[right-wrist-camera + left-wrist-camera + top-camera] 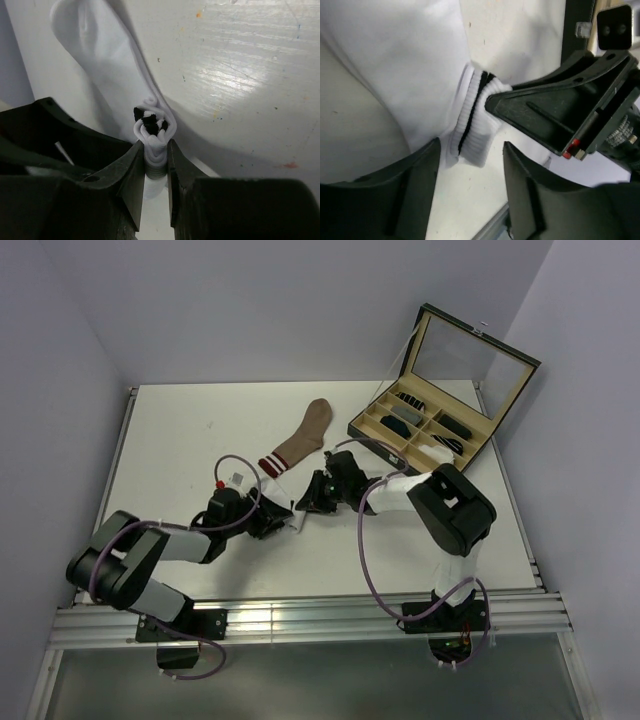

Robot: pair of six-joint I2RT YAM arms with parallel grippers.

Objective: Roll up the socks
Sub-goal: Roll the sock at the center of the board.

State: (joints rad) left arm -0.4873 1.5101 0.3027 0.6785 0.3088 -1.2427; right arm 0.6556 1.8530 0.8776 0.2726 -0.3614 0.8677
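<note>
Right wrist view: right end effector (pixel 155 150) clamps white sock (pixel 102 55) by its cuff (pixel 150 125); left end effector (pixel 471 155) stands released just beside it, on tabletop (pixel 240 75).

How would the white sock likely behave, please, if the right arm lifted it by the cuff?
Probably floppy: the white sock lies in soft folds, its cuff crumpled between the right fingers. Likely light, so it should dangle limply. The ribbed cuff probably resists slipping.
</note>
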